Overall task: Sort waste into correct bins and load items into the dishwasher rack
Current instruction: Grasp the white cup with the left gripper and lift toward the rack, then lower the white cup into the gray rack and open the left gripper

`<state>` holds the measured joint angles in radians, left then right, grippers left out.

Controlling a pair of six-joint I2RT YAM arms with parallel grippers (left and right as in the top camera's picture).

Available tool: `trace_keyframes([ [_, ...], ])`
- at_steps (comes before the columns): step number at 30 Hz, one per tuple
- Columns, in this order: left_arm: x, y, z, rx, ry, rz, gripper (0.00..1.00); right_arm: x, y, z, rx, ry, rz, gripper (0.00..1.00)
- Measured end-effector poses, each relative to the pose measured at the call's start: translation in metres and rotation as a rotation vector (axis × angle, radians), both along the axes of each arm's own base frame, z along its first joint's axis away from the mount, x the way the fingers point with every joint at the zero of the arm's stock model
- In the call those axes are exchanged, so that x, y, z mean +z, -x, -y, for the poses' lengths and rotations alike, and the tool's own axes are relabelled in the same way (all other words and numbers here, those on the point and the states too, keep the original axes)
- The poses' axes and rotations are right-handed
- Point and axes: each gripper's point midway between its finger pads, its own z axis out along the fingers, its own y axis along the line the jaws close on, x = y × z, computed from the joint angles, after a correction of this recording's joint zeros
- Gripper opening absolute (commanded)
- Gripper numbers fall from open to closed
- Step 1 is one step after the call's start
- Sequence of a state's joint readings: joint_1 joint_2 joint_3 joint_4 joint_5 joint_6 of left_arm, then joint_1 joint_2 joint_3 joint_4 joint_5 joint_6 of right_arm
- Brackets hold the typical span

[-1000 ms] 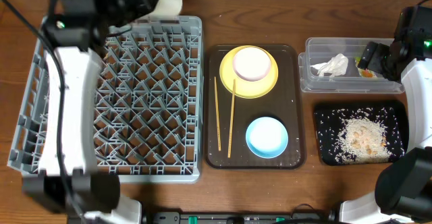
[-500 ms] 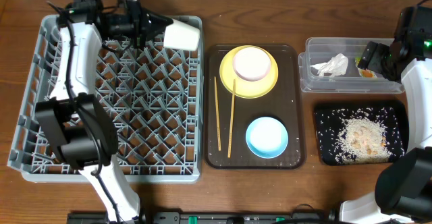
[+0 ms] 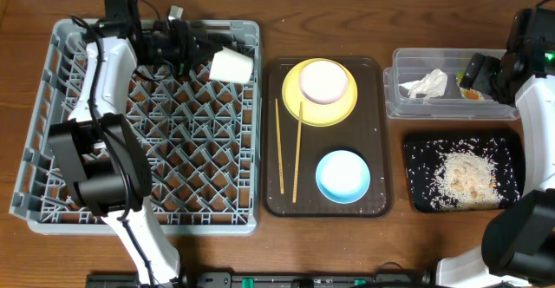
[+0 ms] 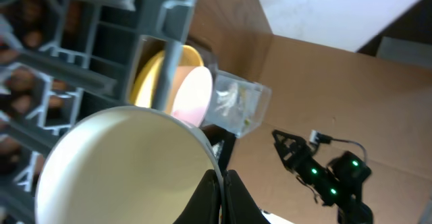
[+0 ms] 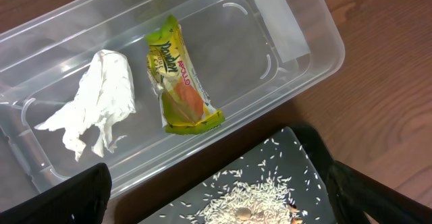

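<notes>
While the left gripper pinches the rim of the small white cup, the cup lies on its side over the far right corner of the grey rack. The cup's open mouth faces the gripper. I cannot tell if the cup touches the pegs. The left arm reaches across the left part of the rack and hides some pegs. From the left wrist camera, a grey bar of the rack stands in front of the yellow plate and the pink bowl.

Beside the rack is a brown serving tray. On it are one yellow plate with one pink bowl sitting on it, one blue bowl nearer the front, and two chopsticks lying side by side on the tray's left part.

On the right, the clear tub holds one white napkin and one green-and-yellow wrapper, just beside each other. The black tray next to it holds a heap of rice with loose grains all around.

The right gripper hangs over the tub's right end. Its fingers are spread wide and hold nothing.
</notes>
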<state>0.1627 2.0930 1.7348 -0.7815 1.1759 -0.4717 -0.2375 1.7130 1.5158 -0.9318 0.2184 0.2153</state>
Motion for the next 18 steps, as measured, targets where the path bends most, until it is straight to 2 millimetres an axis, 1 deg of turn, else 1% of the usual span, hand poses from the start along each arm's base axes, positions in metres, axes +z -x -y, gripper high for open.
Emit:
trace_keyframes([
  [5,-0.015,0.004,-0.001,0.008,-0.009,-0.026,0.06,0.000,0.000,0.000,0.000,0.000,0.000,0.99],
  [9,-0.019,0.006,-0.002,0.015,0.013,-0.043,0.06,0.000,0.000,0.000,0.000,0.000,0.000,0.99],
  [13,-0.019,0.006,-0.010,0.034,0.020,-0.054,0.06,0.000,0.000,0.000,0.000,0.000,0.000,0.99],
  [18,-0.021,0.005,-0.027,0.073,0.017,-0.070,0.08,0.000,0.000,0.000,0.000,0.000,0.000,0.99],
])
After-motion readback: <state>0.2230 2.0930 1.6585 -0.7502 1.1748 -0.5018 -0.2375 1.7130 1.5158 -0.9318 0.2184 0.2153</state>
